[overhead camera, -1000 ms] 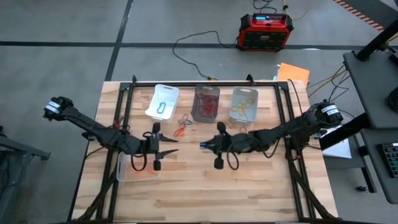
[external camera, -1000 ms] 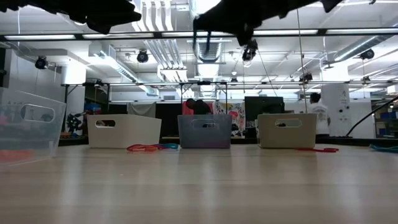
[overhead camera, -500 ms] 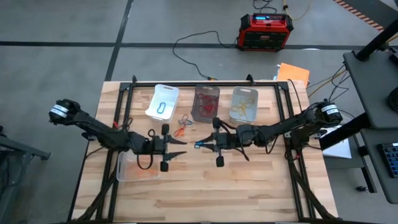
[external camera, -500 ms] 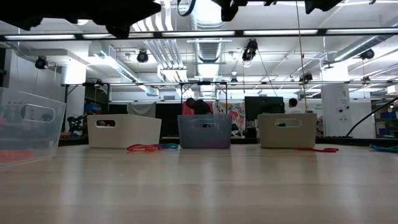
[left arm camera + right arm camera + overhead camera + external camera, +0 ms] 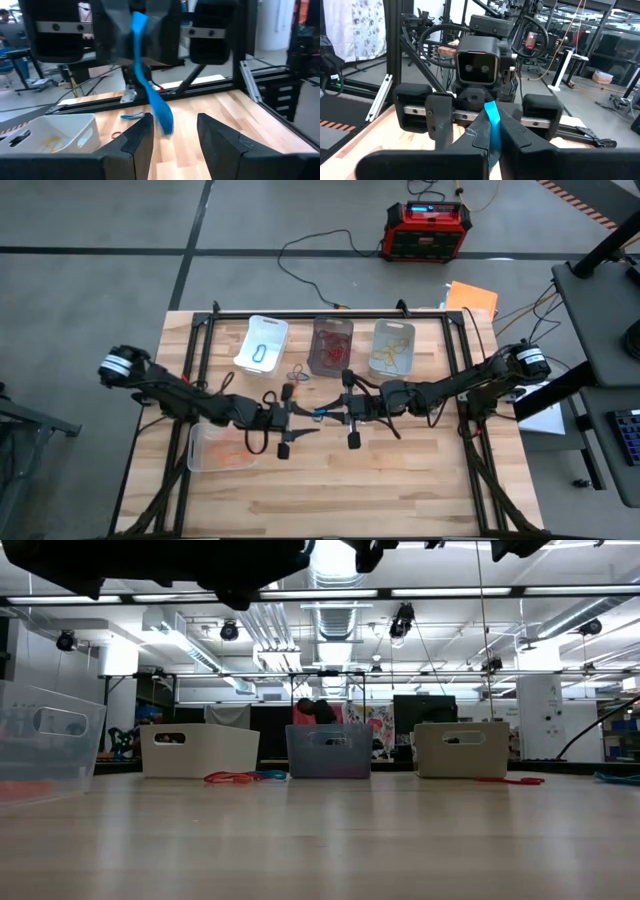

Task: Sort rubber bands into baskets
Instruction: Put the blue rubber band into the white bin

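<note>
My right gripper (image 5: 327, 412) is above the table's middle, shut on a blue rubber band (image 5: 318, 412), which also shows in the left wrist view (image 5: 150, 85). My left gripper (image 5: 300, 420) faces it from the left, open, with one finger on each side of the band's free end (image 5: 164, 122). I cannot tell if it touches the band. At the far side stand the white basket (image 5: 262, 343), the smoky dark basket (image 5: 332, 346) and a clear basket (image 5: 393, 347). Another clear basket (image 5: 215, 450) stands near left. My right gripper pinches one end of the blue rubber band (image 5: 491, 116) between its two shut fingers. The fingers lie about level and point toward the table's left. The band hangs down loosely from the fingertips between my left gripper's open fingers, clear of the table.
Loose red, orange and blue-grey bands (image 5: 293, 385) lie on the table near the smoky basket, and show in the low view (image 5: 240, 777). Another red band (image 5: 510, 780) lies by the right clear basket. Black frame rails run along the table's sides.
My left gripper has gone toward the table's right edge, up to my right gripper, until its open fingers stand around the blue band. My right gripper first shifted a little toward the left with the band, then held still.
</note>
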Motion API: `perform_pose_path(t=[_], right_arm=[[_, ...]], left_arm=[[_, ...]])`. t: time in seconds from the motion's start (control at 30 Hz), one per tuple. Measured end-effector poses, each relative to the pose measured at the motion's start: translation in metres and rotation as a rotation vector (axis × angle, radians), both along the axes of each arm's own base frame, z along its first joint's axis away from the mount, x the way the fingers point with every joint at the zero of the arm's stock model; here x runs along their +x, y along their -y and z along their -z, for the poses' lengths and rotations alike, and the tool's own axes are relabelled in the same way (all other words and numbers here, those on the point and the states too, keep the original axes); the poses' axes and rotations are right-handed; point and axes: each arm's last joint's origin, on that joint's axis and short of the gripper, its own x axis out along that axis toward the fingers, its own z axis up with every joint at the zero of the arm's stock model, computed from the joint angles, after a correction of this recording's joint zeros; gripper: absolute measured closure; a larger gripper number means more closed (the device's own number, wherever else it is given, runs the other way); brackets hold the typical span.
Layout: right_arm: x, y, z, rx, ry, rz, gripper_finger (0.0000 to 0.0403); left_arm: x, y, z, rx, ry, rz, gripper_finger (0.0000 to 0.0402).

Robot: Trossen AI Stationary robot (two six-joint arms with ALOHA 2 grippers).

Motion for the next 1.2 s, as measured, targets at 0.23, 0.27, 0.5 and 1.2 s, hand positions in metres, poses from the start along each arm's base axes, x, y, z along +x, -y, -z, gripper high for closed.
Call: perform_pose_path(t=[0.23,0.27,0.5,1.2], right_arm=[[0.0,0.0,0.002,-0.005,-0.018,0.0,0.0394],[0.0,0.0,0.002,-0.004,-0.019,0.0,0.0394],[0.0,0.0,0.002,0.04,-0.023,0.0,0.0381],[-0.01,0.006,-0.005,0.233,-0.096,0.149,0.0206]], left_arm=[[0.002,0.0,0.0,0.012,0.004,-0.003,0.0315],[0.002,0.0,0.0,0.014,0.004,-0.007,0.0336],[0.002,-0.001,0.0,0.023,0.007,-0.025,0.0398],[-0.047,-0.03,-0.027,0.234,-0.329,-0.326,0.0402]])
